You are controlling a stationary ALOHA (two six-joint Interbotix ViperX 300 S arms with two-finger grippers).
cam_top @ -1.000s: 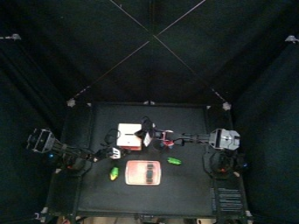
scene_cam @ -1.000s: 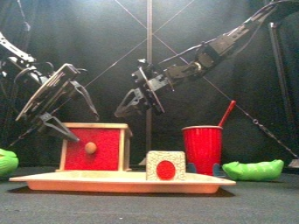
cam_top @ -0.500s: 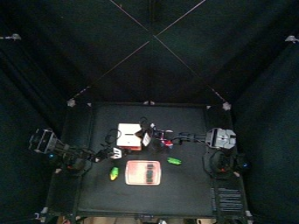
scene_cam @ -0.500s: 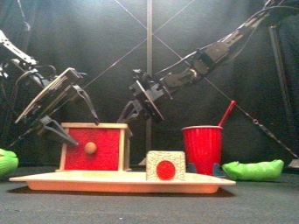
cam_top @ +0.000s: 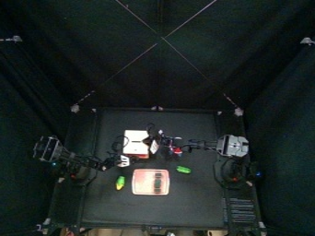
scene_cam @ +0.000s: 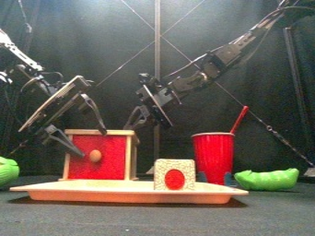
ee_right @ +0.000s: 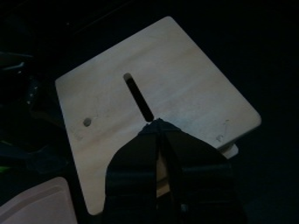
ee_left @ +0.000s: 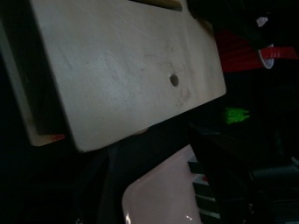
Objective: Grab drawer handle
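Note:
The drawer unit [scene_cam: 101,155] is a small pale wooden box with a red front, standing at the left end of the tray [scene_cam: 74,190]. Its small pale round handle [scene_cam: 95,156] sits in the middle of the red front. My left gripper [scene_cam: 74,131] is open and hangs just left of the box, clear of the handle. My right gripper [scene_cam: 145,112] hovers above the box's right side. In the right wrist view its jaws [ee_right: 153,129] are together over the slotted top panel [ee_right: 176,83]. The left wrist view shows a plain box panel [ee_left: 117,70]; the handle is hidden there.
A small white block with a red circle [scene_cam: 174,174] stands on the tray. A red cup with a straw [scene_cam: 213,157] stands to the right. Green objects lie at the far left [scene_cam: 6,171] and the right [scene_cam: 267,179]. In the top view the box [cam_top: 138,141] is left of centre.
My left gripper has sunk slightly towards the box. My right gripper shifted a little left and lower a second ago and has since held still.

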